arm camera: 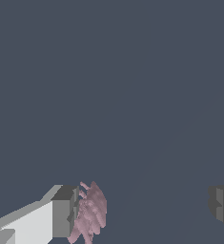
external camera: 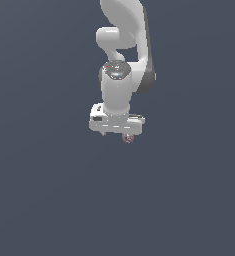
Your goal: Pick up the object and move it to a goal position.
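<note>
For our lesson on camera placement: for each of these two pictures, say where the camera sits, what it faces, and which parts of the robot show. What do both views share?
Exterior view: off the arm, facing the white arm head-on; the gripper hangs low, the pink object peeking beneath it.
Wrist view: mounted on the wrist, looking past both fingers; jaws wide apart, the pink object beside one finger.
Shared: the gripper, the pink object, the plain grey background.
</note>
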Robot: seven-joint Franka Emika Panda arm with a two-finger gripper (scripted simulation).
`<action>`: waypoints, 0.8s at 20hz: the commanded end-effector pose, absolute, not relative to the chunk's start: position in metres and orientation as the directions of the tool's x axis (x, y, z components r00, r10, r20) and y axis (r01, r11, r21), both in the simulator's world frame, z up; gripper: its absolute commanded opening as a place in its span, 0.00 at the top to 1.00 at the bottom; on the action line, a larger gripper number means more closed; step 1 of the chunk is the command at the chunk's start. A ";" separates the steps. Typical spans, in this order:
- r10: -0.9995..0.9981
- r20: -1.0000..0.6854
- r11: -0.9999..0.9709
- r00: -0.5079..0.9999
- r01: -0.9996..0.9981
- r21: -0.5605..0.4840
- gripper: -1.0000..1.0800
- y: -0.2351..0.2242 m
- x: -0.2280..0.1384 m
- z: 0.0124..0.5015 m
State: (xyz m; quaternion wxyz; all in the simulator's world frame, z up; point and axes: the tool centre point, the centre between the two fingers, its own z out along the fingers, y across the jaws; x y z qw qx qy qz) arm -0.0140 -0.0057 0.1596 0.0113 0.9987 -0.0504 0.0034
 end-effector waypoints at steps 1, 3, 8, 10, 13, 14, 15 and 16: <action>-0.136 0.008 -0.990 0.991 -0.137 0.018 0.04 0.003 -0.022 0.151; -0.171 0.007 -0.985 0.985 -0.171 0.015 0.04 0.011 -0.029 0.143; -0.268 0.005 -0.963 0.963 -0.268 0.007 0.04 0.031 -0.052 0.122; -0.303 0.004 -0.953 0.953 -0.303 0.005 0.04 0.038 -0.061 0.115; -0.346 0.003 -0.938 0.938 -0.346 0.003 0.04 0.046 -0.072 0.106; -0.359 0.002 -0.933 0.933 -0.359 0.002 0.04 0.048 -0.076 0.104; -0.370 0.002 -0.929 0.929 -0.370 0.002 0.04 0.050 -0.079 0.101; -0.381 0.002 -0.925 0.925 -0.381 0.002 0.04 0.052 -0.082 0.099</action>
